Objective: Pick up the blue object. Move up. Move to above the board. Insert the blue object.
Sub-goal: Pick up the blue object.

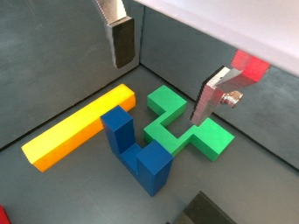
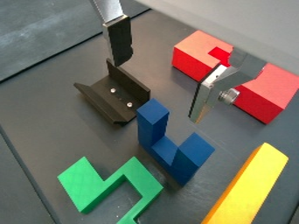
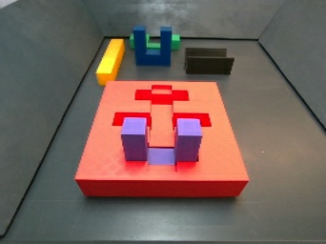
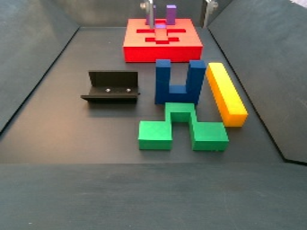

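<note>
The blue object (image 4: 178, 81), a dark blue U-shaped block, stands prongs up on the dark floor between the fixture and a yellow bar. It also shows in both wrist views (image 1: 135, 144) (image 2: 170, 140) and in a side view (image 3: 152, 46). My gripper (image 1: 158, 92) (image 2: 156, 90) hangs above it, wide open and empty, and its fingers touch nothing. The red board (image 3: 159, 167) lies apart from the blue object, with shaped cut-outs and a purple U-shaped block (image 3: 159, 141) standing in it. The board also shows in the other side view (image 4: 138, 38) and in a wrist view (image 2: 274, 92).
A green block (image 4: 180, 126) (image 1: 181, 127) lies right next to the blue object. A yellow bar (image 4: 225, 90) (image 1: 76, 127) lies along its other side. The fixture (image 4: 111, 88) (image 2: 114, 94) stands close by. Grey walls enclose the floor.
</note>
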